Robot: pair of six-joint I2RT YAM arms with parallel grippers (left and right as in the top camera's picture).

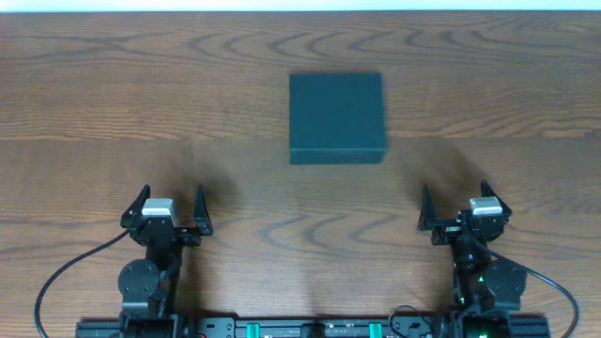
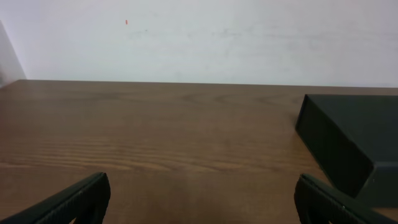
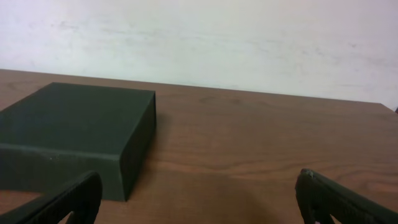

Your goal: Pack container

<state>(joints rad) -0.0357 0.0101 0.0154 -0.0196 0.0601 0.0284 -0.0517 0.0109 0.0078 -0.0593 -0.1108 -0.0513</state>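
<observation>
Stretching across the whole overhead view, a brown wood-grain table point(image 1: 113, 94) carries a single item, and both wrist views show it ending at a plain, scuffed white wall point(image 2: 199, 37). The container point(image 1: 337, 117) sits toward the far middle of the table, slightly right of centre. It is a dark teal, matte, square box with its lid lying flat and closed and its sides casting a thin shadow on the wood. The left arm point(image 1: 155, 246) and the right arm point(image 1: 476, 246) rest at the near edge, well apart from the box, each with its jaws spread wide and holding nothing. The left wrist view catches a corner of the box at its right edge, and the right wrist view shows it low on the left.
</observation>
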